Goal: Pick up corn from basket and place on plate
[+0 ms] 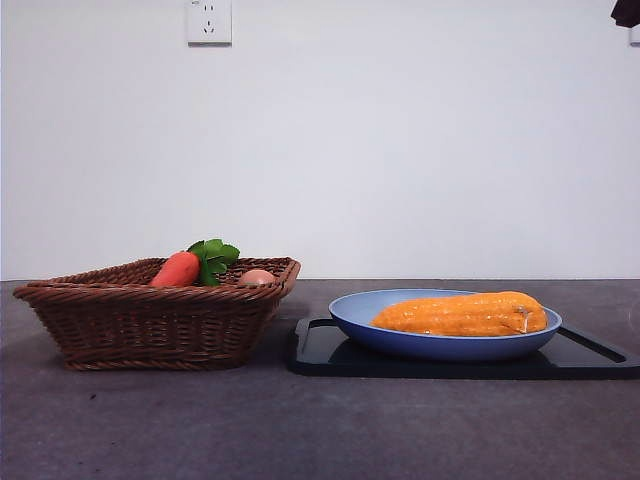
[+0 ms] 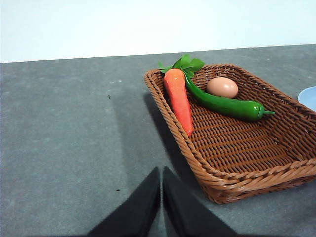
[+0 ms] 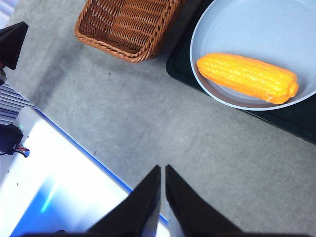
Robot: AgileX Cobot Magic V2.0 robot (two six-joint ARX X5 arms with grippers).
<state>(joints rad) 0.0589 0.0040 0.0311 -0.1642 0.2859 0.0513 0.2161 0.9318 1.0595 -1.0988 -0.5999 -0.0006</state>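
The corn (image 1: pixel 462 314) lies on its side in the light-blue plate (image 1: pixel 350 311), seen from above as corn (image 3: pixel 248 77) near the plate's rim (image 3: pixel 196 43). The wicker basket (image 1: pixel 150 325) stands to the plate's left and holds no corn; inside the basket (image 2: pixel 232 148) lie a carrot, a green pepper and an egg. My left gripper (image 2: pixel 161 178) is shut and empty over bare table beside the basket. My right gripper (image 3: pixel 162 174) is shut and empty, high above the table's front edge, well off the plate. A black tip (image 1: pixel 626 12) shows at the top right corner.
A black tray (image 1: pixel 315 350) lies under the plate. In the basket are a carrot (image 2: pixel 178 97) with green leaves, a green pepper (image 2: pixel 224 104) and a tan egg (image 2: pixel 222 87). A white and blue surface (image 3: pixel 54 187) borders the table's edge. A wall socket (image 1: pixel 209 21) sits high on the wall.
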